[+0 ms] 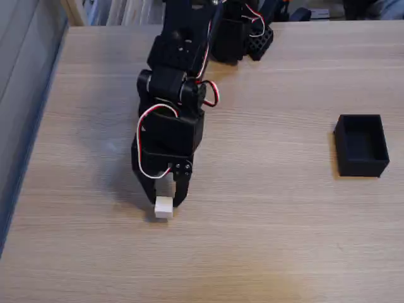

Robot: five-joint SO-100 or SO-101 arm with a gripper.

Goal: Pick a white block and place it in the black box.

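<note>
A: Where is the gripper point(161, 201) in the fixed view?

B: It is low over the wooden table point(265, 240), in the left half of the picture. The black arm point(173, 82) comes down from the top edge, and red and white wires point(144, 142) loop along its side.

A: And the white block point(163, 206)?

B: It is between the two black fingers, at their tips. One finger is on its left side and the other on its right side. The block looks to rest on the table, or just above it; I cannot tell which from this angle.

A: So the gripper has it?

B: Yes, the fingers are closed against the block on both sides, so I say it is gripping the block. I see no gap between finger and block.

A: Where is the black box point(361, 145)?

B: It stands on the right side of the table, well apart from the gripper and a little higher in the picture. Its open top faces up and its inside is dark.

A: What else is on the table?

B: At the top edge, behind the arm, there is a black base part point(243, 38) with a grid of holes.
</note>
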